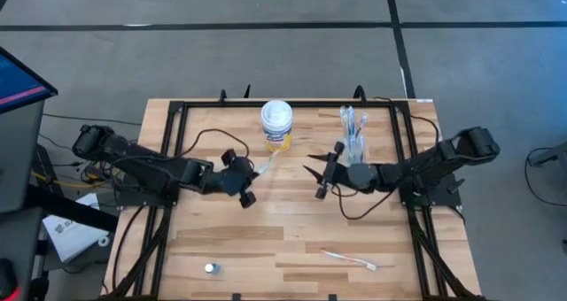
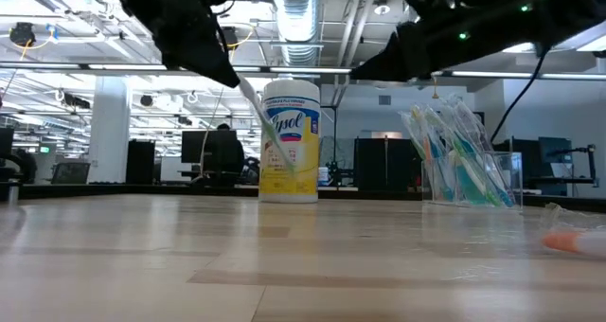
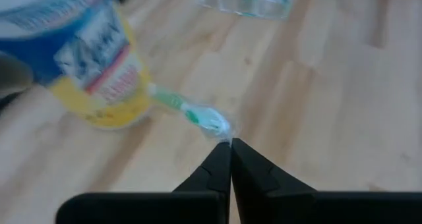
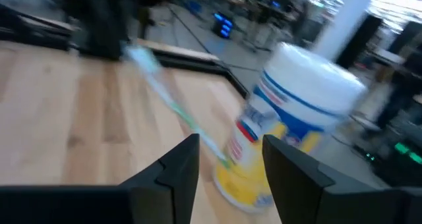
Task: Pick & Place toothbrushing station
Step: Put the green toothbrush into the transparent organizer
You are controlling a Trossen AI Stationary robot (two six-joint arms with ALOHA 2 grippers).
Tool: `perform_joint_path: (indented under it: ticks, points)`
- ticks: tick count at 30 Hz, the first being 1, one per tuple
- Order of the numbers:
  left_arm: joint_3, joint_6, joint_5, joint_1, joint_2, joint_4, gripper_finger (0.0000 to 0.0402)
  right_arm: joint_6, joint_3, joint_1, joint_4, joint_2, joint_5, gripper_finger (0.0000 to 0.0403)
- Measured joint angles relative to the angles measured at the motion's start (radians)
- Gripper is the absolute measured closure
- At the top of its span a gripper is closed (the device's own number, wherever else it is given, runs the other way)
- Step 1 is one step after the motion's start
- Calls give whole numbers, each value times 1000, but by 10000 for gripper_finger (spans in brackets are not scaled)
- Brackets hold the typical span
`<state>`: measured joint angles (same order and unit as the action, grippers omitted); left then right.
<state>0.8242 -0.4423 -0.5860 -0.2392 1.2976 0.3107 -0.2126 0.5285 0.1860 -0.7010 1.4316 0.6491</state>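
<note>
A green-and-white toothbrush [image 3: 181,105] in a clear wrapper hangs in the air in front of the yellow-labelled canister [image 1: 276,124], with my left gripper [image 1: 254,173] shut on it left of the table's middle. My right gripper [image 1: 315,182] stands open just right of the middle, pointing at the toothbrush [image 4: 173,109] and touching nothing. A clear cup [image 1: 353,131] holding several toothbrushes stands at the far right. Another wrapped toothbrush [image 1: 350,259] lies flat near the front edge. My left gripper pinches one end of the wrapped toothbrush [image 3: 217,126] between the tips of its two shut fingers [image 3: 214,165]. The fingers slant downward from the table's left. The toothbrush runs on from the fingertips toward the canister and slopes down, its free end [image 2: 287,153] clear of the table.
The canister stands upright just beyond the held toothbrush. A small round object [image 1: 210,268] sits near the front left. A black frame [image 1: 177,106] borders the tabletop. Bare wood [image 1: 283,230] lies between the grippers and the front edge.
</note>
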Motion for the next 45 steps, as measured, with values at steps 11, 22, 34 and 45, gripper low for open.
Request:
perform_joint_path:
  ticks: [11,22,34,45]
  points:
    - [-34,63,55,136,-7,-73,401,51,18,-154,-101,102,-316,249]
    - [-138,34,98,5,-6,-287,401,149,62,-49,0,129,-485,248]
    - [-102,44,135,-73,-6,-369,401,47,237,44,274,133,-409,262]
    - [-101,68,150,-81,-6,-444,401,3,276,40,286,133,-386,253]
